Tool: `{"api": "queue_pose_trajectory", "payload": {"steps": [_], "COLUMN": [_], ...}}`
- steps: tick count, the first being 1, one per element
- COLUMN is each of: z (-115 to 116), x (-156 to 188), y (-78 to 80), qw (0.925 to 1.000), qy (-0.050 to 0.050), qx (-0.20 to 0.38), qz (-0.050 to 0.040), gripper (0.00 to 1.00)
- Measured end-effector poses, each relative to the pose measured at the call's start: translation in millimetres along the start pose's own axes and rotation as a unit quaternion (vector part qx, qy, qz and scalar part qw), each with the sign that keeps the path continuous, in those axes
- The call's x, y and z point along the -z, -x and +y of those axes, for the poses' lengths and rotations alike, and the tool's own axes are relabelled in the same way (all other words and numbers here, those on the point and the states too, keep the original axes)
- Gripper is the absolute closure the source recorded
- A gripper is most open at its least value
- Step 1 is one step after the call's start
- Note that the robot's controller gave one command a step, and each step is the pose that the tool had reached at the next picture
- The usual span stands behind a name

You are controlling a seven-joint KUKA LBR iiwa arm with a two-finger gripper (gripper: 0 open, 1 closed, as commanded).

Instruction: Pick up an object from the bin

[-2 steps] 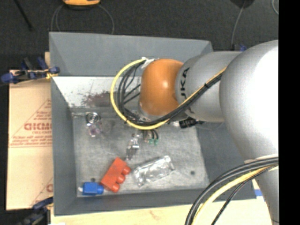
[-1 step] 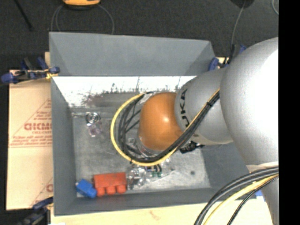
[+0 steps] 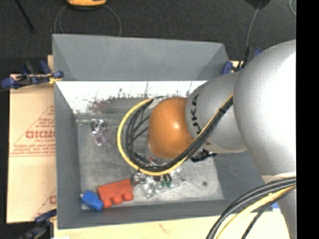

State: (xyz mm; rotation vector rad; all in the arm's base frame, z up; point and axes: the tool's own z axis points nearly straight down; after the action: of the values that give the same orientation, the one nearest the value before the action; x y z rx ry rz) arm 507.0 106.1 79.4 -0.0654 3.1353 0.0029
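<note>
The arm (image 3: 259,103) reaches into the grey metal bin (image 3: 65,153) from the right, and its big silver joints cover the right-hand part of the bin floor. At its wrist sits a rounded orange cover (image 3: 167,128), with a loop of yellow and black cables (image 3: 125,133) curling round the left of it. The pincer (image 3: 148,174) is low over the near half of the floor, under the orange cover. The cover and cables hide most of it, so I cannot tell whether it is open or closed, nor whether anything is in it.

Right by it lies a little heap of clear and green bits (image 3: 158,182), glinting, close to the near wall and roughly midway across the bin. This heap is the thing nearest the pincer; whether the two touch cannot be made out. Just left of the heap a red brick (image 3: 115,192) lies flat on the floor, a little slanted, with round bumps along its near edge. At the brick's left end — touching it or just beside it — is a small blue piece (image 3: 91,200), in the near left corner. Well apart from these, toward the far left of the floor, is a small clear thing (image 3: 99,128) — glassy, its kind not plain. Dark scuffs (image 3: 107,101) run along the foot of the far wall.
</note>
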Motion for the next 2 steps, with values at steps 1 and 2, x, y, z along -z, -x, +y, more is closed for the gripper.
{"api": "queue_pose_trajectory", "payload": {"steps": [1, 2], "z": [-54.4, -52.8], "x": [188.7, 184.0], "y": [-16.7, -17.8], "qw": [1.0000, 1.0000], "qy": [-0.001, -0.001], "qx": [0.001, 0.001], "qz": [-0.0029, 0.0012], "gripper": [1.00, 0.00]}}
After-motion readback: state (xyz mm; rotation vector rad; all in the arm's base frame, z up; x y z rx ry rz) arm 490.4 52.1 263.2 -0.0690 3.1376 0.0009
